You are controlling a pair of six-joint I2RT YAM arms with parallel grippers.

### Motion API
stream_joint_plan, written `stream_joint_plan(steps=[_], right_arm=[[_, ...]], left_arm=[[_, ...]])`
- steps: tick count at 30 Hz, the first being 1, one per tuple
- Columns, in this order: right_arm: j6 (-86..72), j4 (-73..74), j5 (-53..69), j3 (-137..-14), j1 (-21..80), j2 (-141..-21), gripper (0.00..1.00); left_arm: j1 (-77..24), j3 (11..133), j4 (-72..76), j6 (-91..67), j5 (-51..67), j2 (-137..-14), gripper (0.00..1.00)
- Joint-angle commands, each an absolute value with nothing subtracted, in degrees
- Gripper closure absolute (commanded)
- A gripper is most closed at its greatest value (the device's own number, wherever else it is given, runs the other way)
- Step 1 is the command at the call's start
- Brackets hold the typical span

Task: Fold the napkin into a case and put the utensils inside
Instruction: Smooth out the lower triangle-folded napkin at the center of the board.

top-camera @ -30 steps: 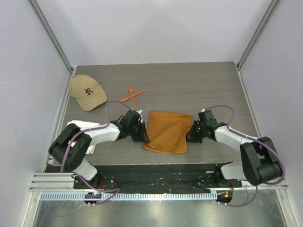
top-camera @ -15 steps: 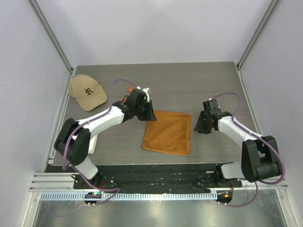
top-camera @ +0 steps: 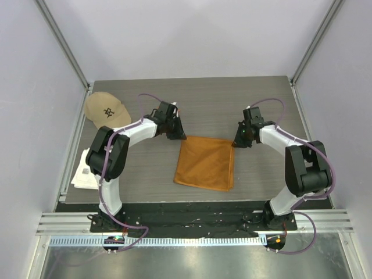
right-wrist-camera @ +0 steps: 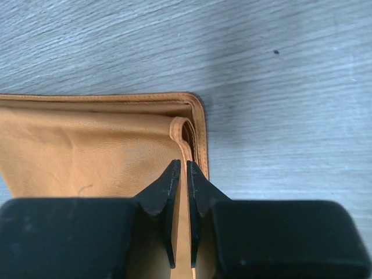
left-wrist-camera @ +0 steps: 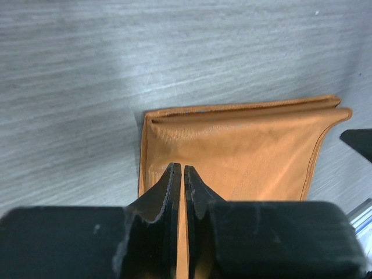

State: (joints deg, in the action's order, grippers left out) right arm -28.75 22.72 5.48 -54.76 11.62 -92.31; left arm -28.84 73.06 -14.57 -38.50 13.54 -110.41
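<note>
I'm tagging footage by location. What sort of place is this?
Probably a lab robot cell: plain panels on metal framing enclose a grey table, and two arms mounted at its near edge flank an orange napkin.

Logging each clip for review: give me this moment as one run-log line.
phase: folding | napkin: folded, lying flat | left gripper: shut on its far-left corner | right gripper: shut on its far-right corner
</note>
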Motion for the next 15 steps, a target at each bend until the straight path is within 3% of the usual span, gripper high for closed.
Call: stream_joint_plan(steps=[1,15], right_arm=[[-27.9,19.5,7.0,-57.7,11.8,-94.4,0.86],[-27.9,17.8,4.6,-68.2,11.8,-107.6,0.86]], left_arm=[[-28.1,75.5,-10.9,-39.7,14.7,-111.0,0.9],[-26.6,79.9,-14.6,-37.6,9.8,-117.8,0.91]])
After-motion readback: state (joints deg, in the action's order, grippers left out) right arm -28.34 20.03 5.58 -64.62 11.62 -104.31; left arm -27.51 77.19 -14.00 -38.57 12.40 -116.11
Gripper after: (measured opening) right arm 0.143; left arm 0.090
